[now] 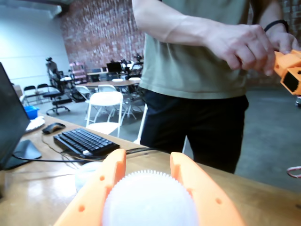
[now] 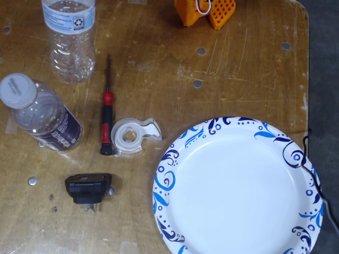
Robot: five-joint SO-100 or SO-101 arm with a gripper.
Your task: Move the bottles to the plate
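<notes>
In the fixed view the slim ridged bottle (image 2: pixel 69 42) with a white-blue label stands at the top left, its top cut off by the frame edge. Below it stands the wider bottle (image 2: pixel 45 119) with a white cap and dark purple label. The blue-patterned white plate (image 2: pixel 238 190) lies bare at the lower right, apart from both bottles. The fixed view does not show my gripper. In the wrist view my orange gripper (image 1: pixel 147 157) has its fingers on either side of a blurred white ridged round thing (image 1: pixel 150 200). The fingers press on it, but what it is is unclear.
Between the bottles and the plate lie a red-handled screwdriver (image 2: pixel 107 111), a clear tape dispenser (image 2: pixel 130 136) and a black plug (image 2: pixel 87 188). Orange parts (image 2: pixel 204 10) sit at the top edge. The wrist view shows a person (image 1: pixel 197 70), a keyboard (image 1: pixel 84 140) and a monitor (image 1: pixel 9 122).
</notes>
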